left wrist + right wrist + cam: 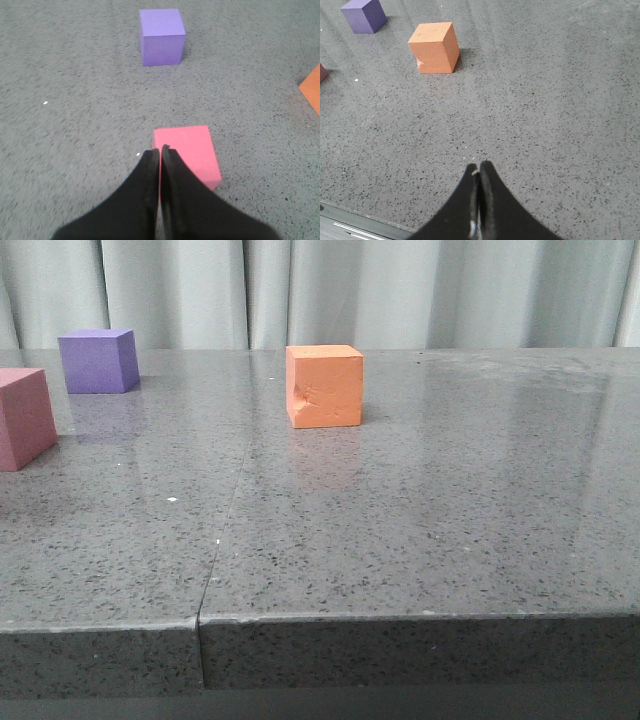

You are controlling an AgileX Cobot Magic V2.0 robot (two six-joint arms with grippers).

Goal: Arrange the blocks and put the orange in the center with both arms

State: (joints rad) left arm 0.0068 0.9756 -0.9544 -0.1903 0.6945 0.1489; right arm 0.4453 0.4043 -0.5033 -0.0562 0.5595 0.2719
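Tabletop (420,530) is carrying three cubes: orange cube (324,386) sitting mid-table, pink-red cube (22,417) at the left edge, purple cube (98,360) behind it. Left gripper (160,150) is hovering pressed together over pink-red; right gripper (479,166) likewise together, holding nothing

It looked like a lab test setup: a speckled grey stone desk (420,540) before a plain pale curtain (400,290).

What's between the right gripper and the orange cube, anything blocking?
Nothing visible. In the right wrist view only bare tabletop lies between the shut right gripper and the orange cube. The purple cube sits beyond it, off to one side.
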